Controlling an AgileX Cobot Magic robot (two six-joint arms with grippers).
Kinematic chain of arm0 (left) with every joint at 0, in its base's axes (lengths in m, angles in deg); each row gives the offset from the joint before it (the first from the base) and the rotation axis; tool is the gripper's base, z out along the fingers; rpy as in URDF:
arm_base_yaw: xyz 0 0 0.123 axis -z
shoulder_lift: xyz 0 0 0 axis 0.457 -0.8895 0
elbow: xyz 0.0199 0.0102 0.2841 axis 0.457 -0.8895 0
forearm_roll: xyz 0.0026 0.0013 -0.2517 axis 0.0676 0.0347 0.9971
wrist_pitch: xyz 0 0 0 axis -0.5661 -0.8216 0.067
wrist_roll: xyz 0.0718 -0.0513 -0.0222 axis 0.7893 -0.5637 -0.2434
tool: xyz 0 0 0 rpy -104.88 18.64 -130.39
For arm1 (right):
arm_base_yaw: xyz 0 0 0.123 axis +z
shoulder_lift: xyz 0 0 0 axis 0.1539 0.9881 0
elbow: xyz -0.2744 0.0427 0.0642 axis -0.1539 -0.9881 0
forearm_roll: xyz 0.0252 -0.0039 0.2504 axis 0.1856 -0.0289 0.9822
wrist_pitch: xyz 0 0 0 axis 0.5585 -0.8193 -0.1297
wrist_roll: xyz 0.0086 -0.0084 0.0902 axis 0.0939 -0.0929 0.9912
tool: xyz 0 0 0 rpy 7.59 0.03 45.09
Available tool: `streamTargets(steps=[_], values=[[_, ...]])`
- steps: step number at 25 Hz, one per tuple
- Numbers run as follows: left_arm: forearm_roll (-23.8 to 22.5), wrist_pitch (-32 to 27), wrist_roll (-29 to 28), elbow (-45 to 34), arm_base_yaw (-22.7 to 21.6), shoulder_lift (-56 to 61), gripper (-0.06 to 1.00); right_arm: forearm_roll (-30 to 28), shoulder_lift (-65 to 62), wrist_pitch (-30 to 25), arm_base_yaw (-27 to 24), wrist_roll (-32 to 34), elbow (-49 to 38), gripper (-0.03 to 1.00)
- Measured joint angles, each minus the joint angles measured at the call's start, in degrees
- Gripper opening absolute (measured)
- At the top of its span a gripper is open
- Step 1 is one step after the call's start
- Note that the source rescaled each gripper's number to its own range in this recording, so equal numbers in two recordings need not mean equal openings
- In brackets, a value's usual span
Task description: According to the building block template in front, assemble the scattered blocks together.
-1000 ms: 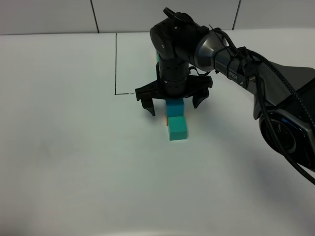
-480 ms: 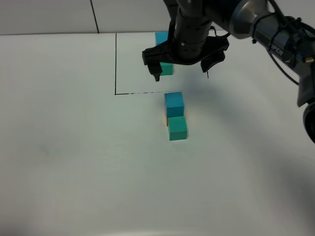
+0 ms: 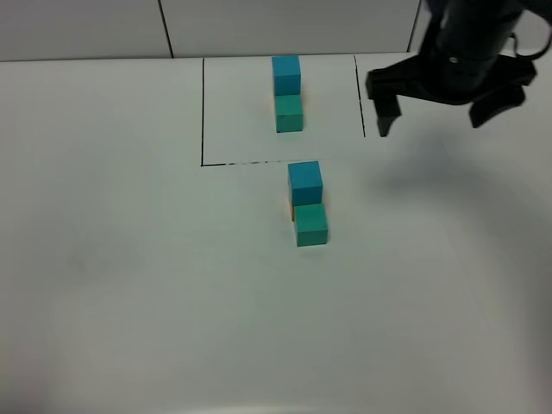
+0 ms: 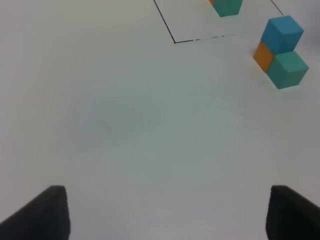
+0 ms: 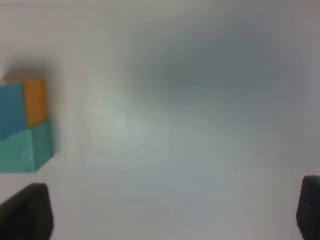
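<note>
The left gripper is seen only in its wrist view, where two dark fingertips are spread wide apart over bare white table, nothing held between them. The building block template, a blue cube joined to a teal-green cube inside a thin black drawn rectangle, is found toward 12 o'clock on the table. Just outside the rectangle's near line, the scattered blocks are gathered touching one another: a small matte blue cube is set on an orange cube, with a teal-green cube against them on the near side. The right gripper, black, is raised toward 2 o'clock, beside the rectangle's right line, well apart from the blocks, its fingers spread wide and empty. Open table lies around the stack on every side.
</note>
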Motion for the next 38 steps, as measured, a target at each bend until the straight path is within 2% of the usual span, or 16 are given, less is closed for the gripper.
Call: streamTargets(steps=[4, 8, 16, 21, 28, 38], values=[[0.00, 0.00, 0.00, 0.00, 0.00, 0.00, 0.78, -0.37, -14.58, 8.50, -2.76, -0.49, -14.70, 0.99], [0.00, 0.00, 0.00, 0.00, 0.00, 0.00, 0.78, -1.49, -28.58, 11.78, -3.47, -0.49, -26.64, 0.99], [0.00, 0.00, 0.00, 0.00, 0.00, 0.00, 0.78, -3.71, -54.41, 11.87, -3.65, 0.44, -43.74, 0.99], [0.00, 0.00, 0.00, 0.00, 0.00, 0.00, 0.78, -3.71, -66.55, 8.11, -3.65, 1.27, -50.99, 0.99], [0.00, 0.00, 0.00, 0.00, 0.00, 0.00, 0.78, -3.16, -82.11, 4.95, -3.65, 1.35, -59.88, 0.99], [0.00, 0.00, 0.00, 0.00, 0.00, 0.00, 0.78, -2.58, -99.48, 5.99, -3.65, -3.43, -64.74, 0.99]])
